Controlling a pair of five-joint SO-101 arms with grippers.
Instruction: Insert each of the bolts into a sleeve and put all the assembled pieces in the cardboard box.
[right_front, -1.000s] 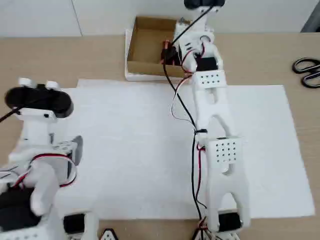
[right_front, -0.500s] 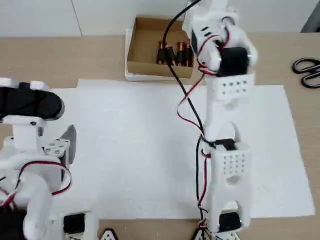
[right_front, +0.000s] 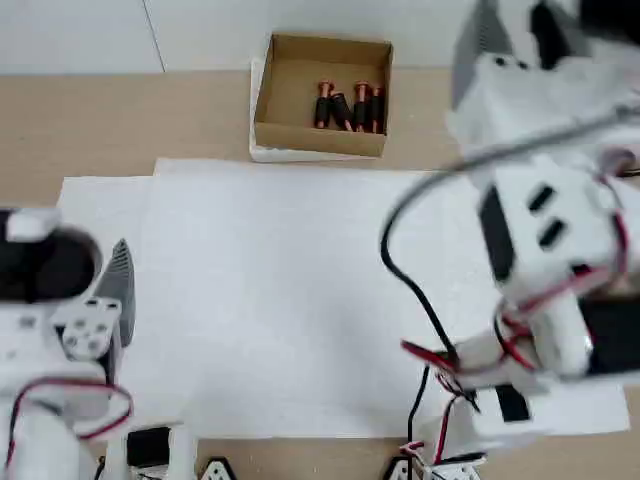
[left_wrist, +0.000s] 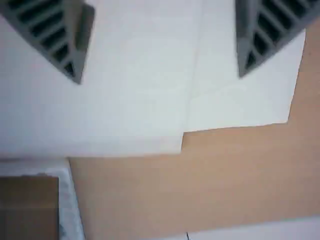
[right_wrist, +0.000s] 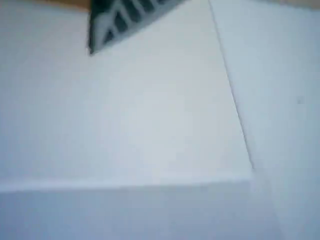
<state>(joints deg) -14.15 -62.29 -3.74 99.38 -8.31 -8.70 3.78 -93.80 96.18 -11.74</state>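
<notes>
Bolts in their sleeves lie inside the cardboard box at the far edge of the tabletop. Left pincer is wide, holding nothing; right pincer, I cannot tell. The job looks done, so next the arms should just rest

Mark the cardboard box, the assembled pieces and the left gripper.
cardboard box (right_front: 318, 140): high view, front wall.
assembled pieces (right_front: 360, 106): high view, one piece in the cluster's middle.
left gripper (left_wrist: 159, 75): left wrist view, midway between its open fingertips.
</notes>
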